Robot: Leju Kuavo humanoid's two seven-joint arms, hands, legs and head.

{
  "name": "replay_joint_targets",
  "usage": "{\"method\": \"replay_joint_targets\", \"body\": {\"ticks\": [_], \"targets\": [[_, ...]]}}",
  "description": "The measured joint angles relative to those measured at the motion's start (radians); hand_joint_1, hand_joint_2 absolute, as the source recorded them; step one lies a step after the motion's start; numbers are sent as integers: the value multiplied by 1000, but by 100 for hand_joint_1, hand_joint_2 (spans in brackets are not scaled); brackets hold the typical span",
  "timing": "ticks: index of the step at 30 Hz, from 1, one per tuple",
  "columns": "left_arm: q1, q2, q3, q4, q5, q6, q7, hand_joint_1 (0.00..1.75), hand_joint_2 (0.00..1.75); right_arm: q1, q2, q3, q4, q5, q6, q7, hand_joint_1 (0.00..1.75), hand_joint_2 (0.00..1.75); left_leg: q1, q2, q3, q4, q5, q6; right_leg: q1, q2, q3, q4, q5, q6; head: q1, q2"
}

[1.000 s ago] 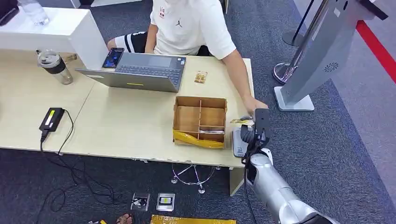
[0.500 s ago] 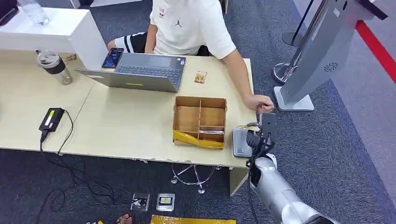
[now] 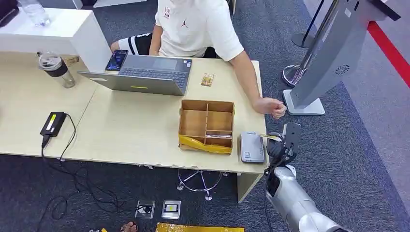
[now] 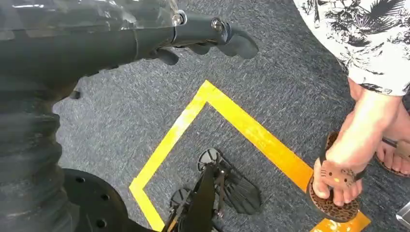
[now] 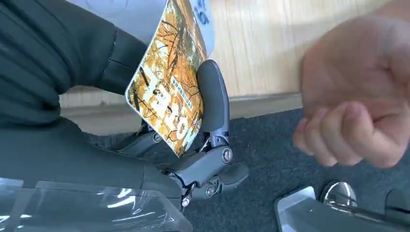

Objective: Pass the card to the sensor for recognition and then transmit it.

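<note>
My right hand (image 3: 279, 145) hangs just past the table's right edge and pinches a yellow patterned card (image 3: 269, 137), seen close in the right wrist view (image 5: 169, 79) between thumb and fingers (image 5: 212, 101). The grey card sensor (image 3: 252, 146) lies flat on the table's front right corner, just left of the hand and uncovered. A person's closed fist (image 3: 275, 107) hovers at the table edge just beyond my hand, and again near the card (image 5: 353, 96). My left hand (image 4: 208, 36) hangs over the carpet, fingers open, holding nothing.
A partitioned cardboard box (image 3: 207, 124) sits left of the sensor. Laptop (image 3: 145, 73), phone (image 3: 116, 60), bottle (image 3: 56, 68) and power brick (image 3: 53, 123) lie further left. A grey kiosk stand (image 3: 324, 58) rises on the right. A person's sandalled foot (image 4: 338, 183) is beside floor tape.
My right hand carried the card rightward off the sensor, past the table edge, leaving the sensor uncovered. The person's hand moved right along the table edge and closed into a fist.
</note>
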Motion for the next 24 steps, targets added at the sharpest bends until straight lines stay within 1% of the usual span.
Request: {"method": "replay_joint_targets", "body": {"ticks": [9,17,24], "targets": [[4,1,17,-10,9,-2,0,0,175,37,-15,-5,1,-2,-11,-8,175,175,0,0,0,0,0,0,0,0,0,0,0,0,0,0],[4,1,17,-10,9,0,0,0,175,49,-16,-5,1,24,-54,-43,175,175,0,0,0,0,0,0,0,0,0,0,0,0,0,0],[4,2,17,-10,14,-3,-1,0,175,48,-19,-7,1,-8,-71,-68,175,175,0,0,0,0,0,0,0,0,0,0,0,0,0,0]]}}
